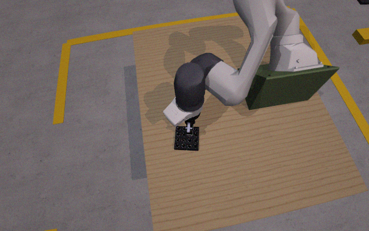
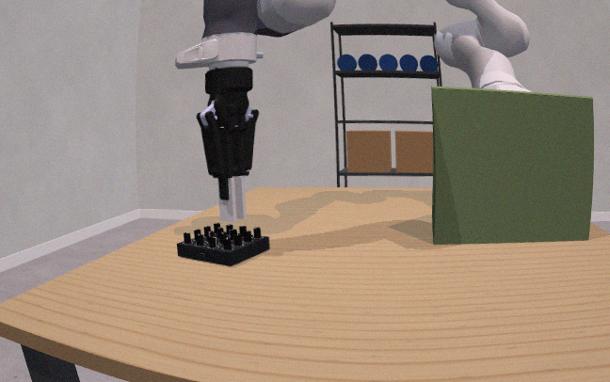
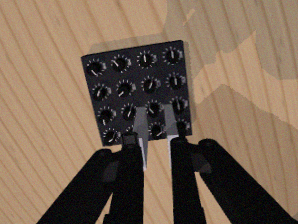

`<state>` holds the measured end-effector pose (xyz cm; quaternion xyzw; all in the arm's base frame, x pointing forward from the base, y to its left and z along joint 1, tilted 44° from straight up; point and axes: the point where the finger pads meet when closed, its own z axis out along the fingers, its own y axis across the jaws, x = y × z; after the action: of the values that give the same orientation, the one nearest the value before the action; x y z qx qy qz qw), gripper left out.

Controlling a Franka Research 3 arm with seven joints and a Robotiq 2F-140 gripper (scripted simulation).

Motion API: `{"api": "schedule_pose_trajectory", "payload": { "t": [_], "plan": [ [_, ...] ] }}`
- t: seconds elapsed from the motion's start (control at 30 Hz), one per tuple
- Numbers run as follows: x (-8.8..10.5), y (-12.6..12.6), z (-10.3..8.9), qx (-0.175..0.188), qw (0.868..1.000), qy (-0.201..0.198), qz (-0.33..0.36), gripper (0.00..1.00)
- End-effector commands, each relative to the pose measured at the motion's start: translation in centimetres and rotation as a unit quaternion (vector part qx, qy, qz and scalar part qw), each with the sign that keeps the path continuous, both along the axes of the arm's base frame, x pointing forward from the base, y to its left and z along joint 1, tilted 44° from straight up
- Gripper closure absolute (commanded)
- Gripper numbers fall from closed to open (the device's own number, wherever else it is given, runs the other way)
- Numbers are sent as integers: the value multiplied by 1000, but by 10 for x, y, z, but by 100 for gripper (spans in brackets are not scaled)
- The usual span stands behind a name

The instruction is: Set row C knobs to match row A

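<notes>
Arm bent over the table (image 2: 358, 301), wrist pointing straight down, gripper (image 2: 232, 214) just above the knob box (image 2: 222, 245). Fingers narrowed to a small gap, over one knob in the box's second-nearest row, gripping nothing.

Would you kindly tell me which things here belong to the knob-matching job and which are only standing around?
Part of the job:
- knob box on the table
- tool, narrowly set, holding nothing, above the box

Standing around:
- green block under the arm
- shelf rack with blue discs and brown boxes
</notes>
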<state>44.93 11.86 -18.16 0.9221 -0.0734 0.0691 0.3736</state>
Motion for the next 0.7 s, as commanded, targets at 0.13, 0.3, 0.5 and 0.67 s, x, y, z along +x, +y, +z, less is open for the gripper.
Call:
{"api": "schedule_pose_trajectory", "payload": {
  "t": [0.13,0.3,0.5,0.67],
  "plan": [
    [1,-3,-6,4,1000,-3,0,88],
    [1,-5,-8,4,1000,-3,0,88],
    [1,-5,-8,4,1000,-3,0,88],
    [1,-5,-9,4,1000,-3,0,88]
  ]
}}
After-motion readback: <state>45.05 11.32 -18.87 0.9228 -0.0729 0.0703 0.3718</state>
